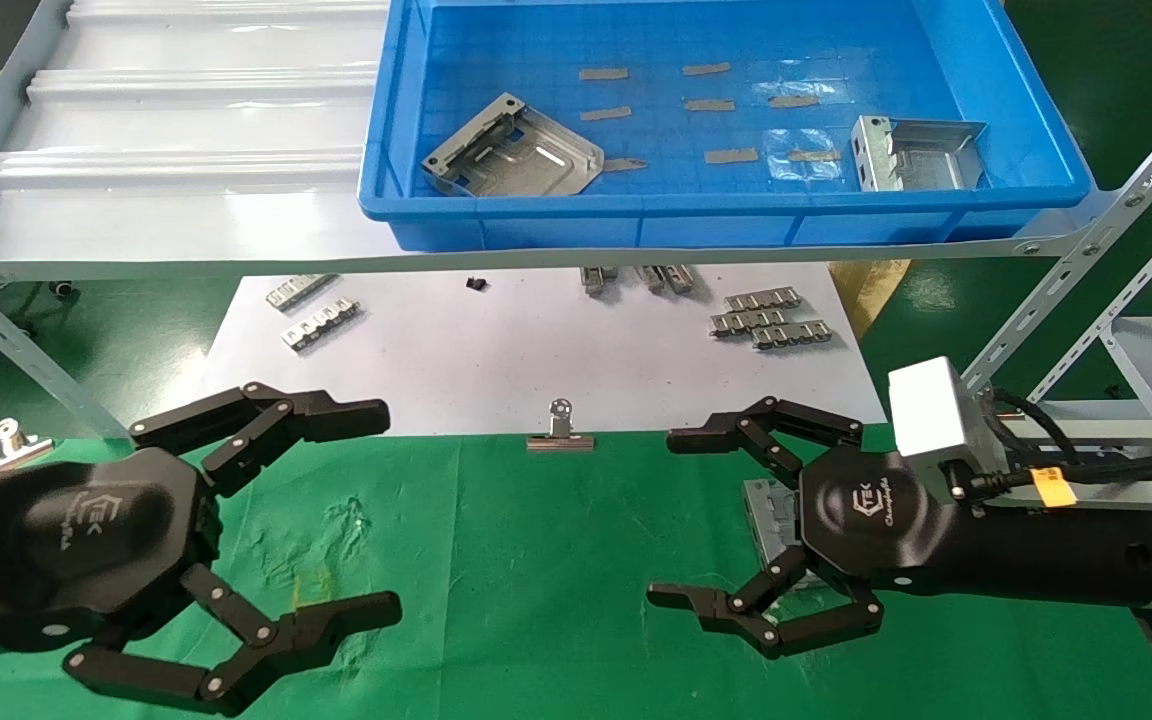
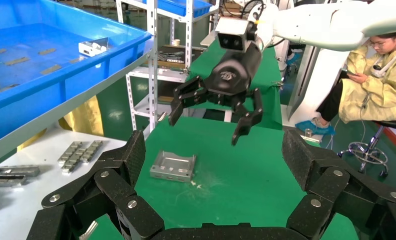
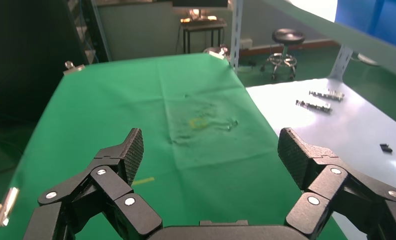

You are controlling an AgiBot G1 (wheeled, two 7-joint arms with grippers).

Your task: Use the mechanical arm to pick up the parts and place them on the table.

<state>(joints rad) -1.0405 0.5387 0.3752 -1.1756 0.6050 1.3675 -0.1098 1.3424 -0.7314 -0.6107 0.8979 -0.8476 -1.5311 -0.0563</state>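
Observation:
Two grey sheet-metal parts lie in the blue tray [image 1: 381, 190]: one on its left side [image 1: 511, 150], one at its right [image 1: 921, 155]. A third part [image 1: 764, 515] lies on the green table [image 1: 536, 560], mostly hidden under my right claw hand. In the left wrist view this part [image 2: 173, 166] rests flat on the cloth. My right gripper [image 1: 666, 518] is open, empty and hovers above it, as the left wrist view [image 2: 205, 127] shows. My left gripper [image 1: 381, 510] is open and empty over the table's left side. The right wrist view shows its open gripper [image 3: 210, 150] over bare cloth.
A white sheet [image 1: 496, 350] behind the cloth carries small ribbed strips [image 1: 766, 320]. A silver binder clip [image 1: 561, 430] sits at its edge, another clip [image 1: 6, 440] at far left. The tray's shelf rail [image 1: 236, 265] and slanted struts [image 1: 1086, 280] overhang. A seated person [image 2: 375, 75] is off to the side.

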